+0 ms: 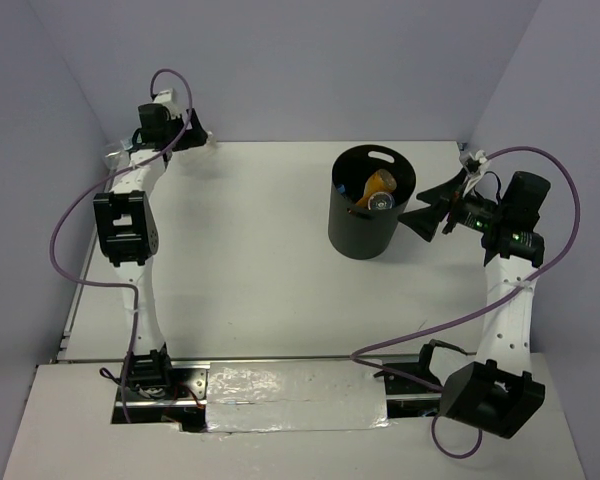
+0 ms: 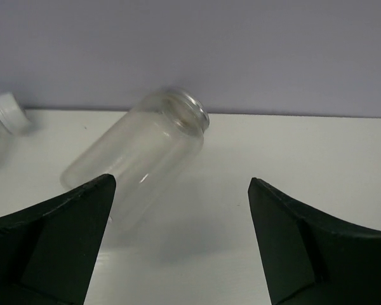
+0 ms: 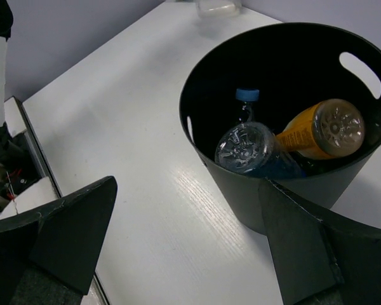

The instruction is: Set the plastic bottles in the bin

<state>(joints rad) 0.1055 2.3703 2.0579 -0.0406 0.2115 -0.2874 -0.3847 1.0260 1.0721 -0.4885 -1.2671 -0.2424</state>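
Note:
The black bin (image 1: 365,235) stands right of the table's middle. Inside it lie an orange bottle (image 3: 320,130) with a dark label, a clear bottle (image 3: 249,147) with a blue label, and a blue cap (image 3: 246,95) on a clear bottle neck. My right gripper (image 3: 189,183) is open and holds nothing, just right of the bin and outside its wall (image 3: 260,203). At the far left corner, my left gripper (image 2: 181,181) is open. A clear uncapped bottle (image 2: 136,159) lies on its side just beyond its fingertips, toward the left finger (image 2: 63,235), untouched.
A second clear bottle with a white cap (image 2: 9,111) lies at the left edge of the left wrist view, against the back wall. Purple walls close the table on three sides. Cables loop from both arms (image 1: 130,225).

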